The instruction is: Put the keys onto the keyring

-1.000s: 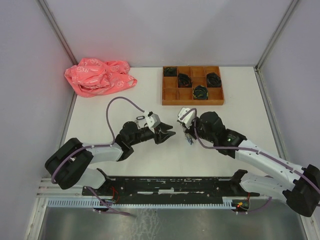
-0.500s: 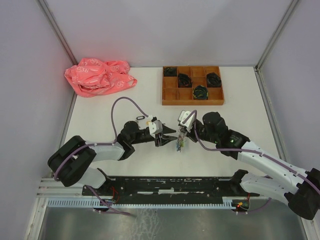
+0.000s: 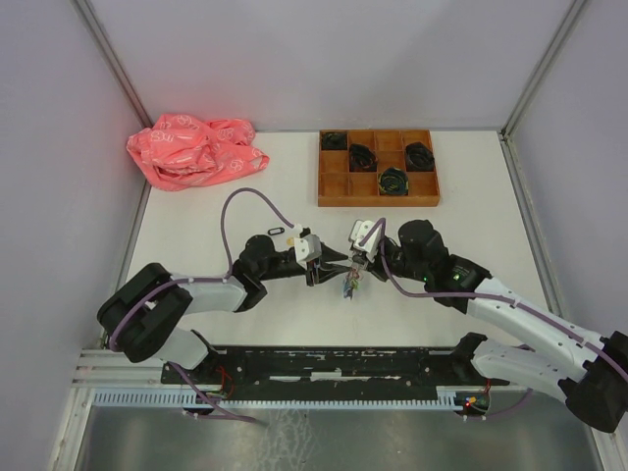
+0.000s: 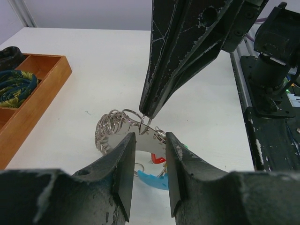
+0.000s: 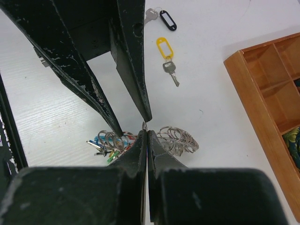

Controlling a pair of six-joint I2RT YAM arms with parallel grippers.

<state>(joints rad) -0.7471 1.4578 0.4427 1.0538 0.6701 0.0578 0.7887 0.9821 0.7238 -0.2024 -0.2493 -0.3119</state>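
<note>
- Top external view: on the bench, both arms meet near the middle, closer together than a second ago.
- The right end effector is clamped tight on the keyring, probably to steady it.
- The left end effector is narrowly parted and flanks the keyring with no clear grip.
- A yellow-tagged key lies loose, not yet threaded.

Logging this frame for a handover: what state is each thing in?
right gripper: shut on keyring
left gripper: open, at the keyring
keyring: held by one ring
yellow-tagged key: loose on table
black-tagged key: loose on table
tray: partly filled
pink bag: crumpled
</note>
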